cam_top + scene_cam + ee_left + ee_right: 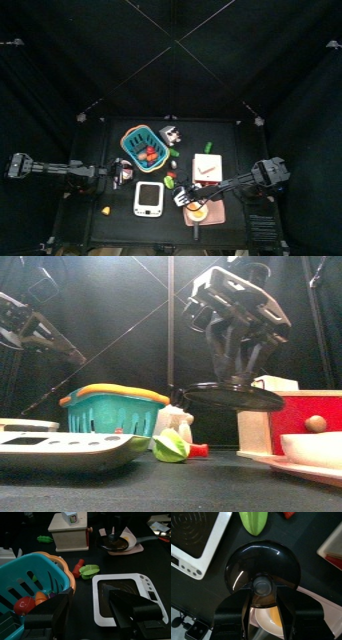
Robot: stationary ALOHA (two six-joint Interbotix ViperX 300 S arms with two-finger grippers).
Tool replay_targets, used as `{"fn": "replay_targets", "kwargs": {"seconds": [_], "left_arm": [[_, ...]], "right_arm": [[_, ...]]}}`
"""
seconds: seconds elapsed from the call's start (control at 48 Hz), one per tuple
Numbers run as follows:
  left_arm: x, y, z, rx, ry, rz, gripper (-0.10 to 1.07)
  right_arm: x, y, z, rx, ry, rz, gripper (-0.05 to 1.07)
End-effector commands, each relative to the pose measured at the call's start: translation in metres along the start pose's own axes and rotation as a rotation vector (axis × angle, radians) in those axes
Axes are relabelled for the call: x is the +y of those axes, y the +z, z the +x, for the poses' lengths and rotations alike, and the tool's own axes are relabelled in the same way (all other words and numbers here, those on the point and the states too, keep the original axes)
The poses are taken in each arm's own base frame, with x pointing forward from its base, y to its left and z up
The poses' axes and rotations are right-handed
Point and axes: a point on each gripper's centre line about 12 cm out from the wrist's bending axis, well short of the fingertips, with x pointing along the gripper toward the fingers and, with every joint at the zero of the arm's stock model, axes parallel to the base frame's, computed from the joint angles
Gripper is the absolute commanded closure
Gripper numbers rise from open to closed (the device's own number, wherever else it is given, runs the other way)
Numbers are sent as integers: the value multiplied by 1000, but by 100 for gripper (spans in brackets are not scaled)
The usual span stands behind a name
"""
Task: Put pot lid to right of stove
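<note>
The pot lid [259,574], a dark glossy disc with a knob at its centre, is held clear of the table by the right gripper [260,587], whose two jaws are clenched on that knob. In the front view the lid [233,397] is seen hanging level in the air, above the height of the stove [64,446] and off to the stove's right, with nothing under its rim touching it. Just beside it a white pan with yellow food in it on a pink board [314,604] is glimpsed, so the lid is judged to be lifted off but not yet carried across. The spot to the right of the stove is partly taken by a green pepper [254,521], lying just beside the stove's edge [191,537]. What is left, by this reading, is a short move toward the stove, a lowering onto the bare table there, and a release.

The right arm is seen reaching in from the far side of the stove's right, its wrist bent so that the gripper [238,361] points straight down. The left gripper [87,612] is held near the stove's left, between it and the teal basket [30,579], with its jaws spread apart and nothing between them.
</note>
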Motion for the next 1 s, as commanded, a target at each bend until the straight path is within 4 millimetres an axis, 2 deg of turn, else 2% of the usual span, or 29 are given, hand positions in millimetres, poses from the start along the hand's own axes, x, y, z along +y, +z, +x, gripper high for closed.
{"fn": "replay_targets", "kwargs": {"seconds": [0.0, 0.229, 0.333, 0.479, 0.979], "left_arm": [[0, 6, 1, -15, 0, 1, 11], [1, 5, 1, -12, 1, 2, 11], [0, 5, 1, -12, 0, 2, 11], [0, 5, 1, -12, 0, 4, 11], [0, 2, 1, -5, -1, 2, 11]], "right_arm": [[12, 16, -15, -22, 55, 29, 37], [28, 20, -6, 68, 65, 28, 37], [41, 22, 0, 100, 76, -40, 37], [47, 28, 9, 140, 45, -110, 37], [26, 43, 34, 184, -46, -149, 37]]}}
